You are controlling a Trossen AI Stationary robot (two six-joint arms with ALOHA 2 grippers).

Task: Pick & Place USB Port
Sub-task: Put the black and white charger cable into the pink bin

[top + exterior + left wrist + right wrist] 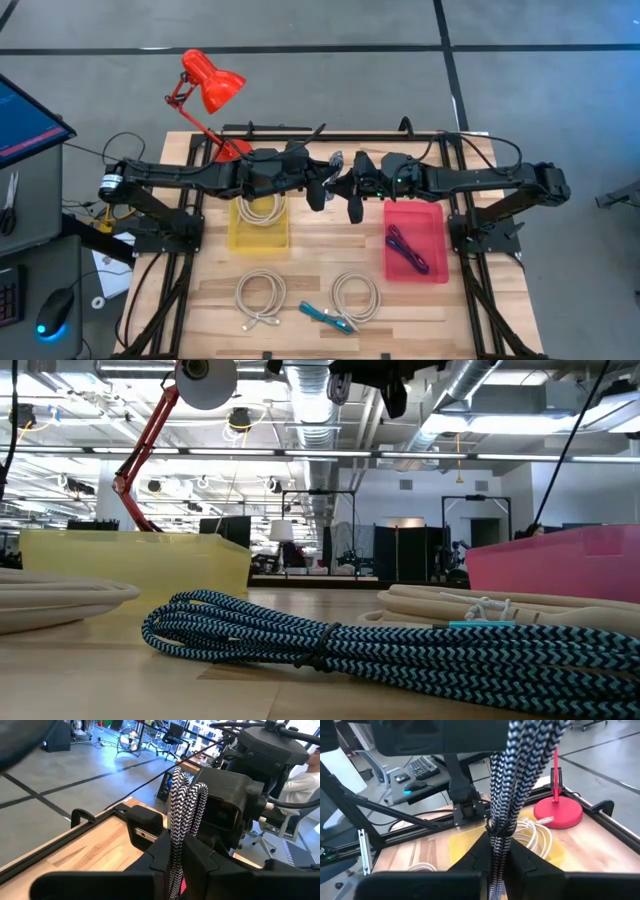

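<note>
A black-and-white braided cable bundle (182, 805) is held up in the air above the middle of the table between both grippers, and it also shows in the right wrist view (520, 765). My left gripper (318, 186) and my right gripper (355, 190) meet there, each shut on the bundle. A yellow bin (240, 238) holds a white cable. A pink bin (432, 228) holds a dark purple cable (405, 250). Both bins stand on the table below the grippers. My left gripper pinches the folded bundle (174, 851) between its two fingers, several strands together, coming from the table's left. The looped end (186, 790) sticks up above the fingertips. The bundle is lifted clear of the table. My right gripper pinches the bundle between its two fingers just below its tie wrap (496, 836), several strands together, coming from the table's right. The bundle runs on beyond the fingertips toward the left gripper (445, 735). It is lifted clear of the table.
Two white cable coils (260, 297) (355, 297) and a teal-and-black braided cable (325, 317) lie on the near part of the table; the teal cable fills the front of the low view (330, 640). A red desk lamp (210, 85) stands at the far left.
</note>
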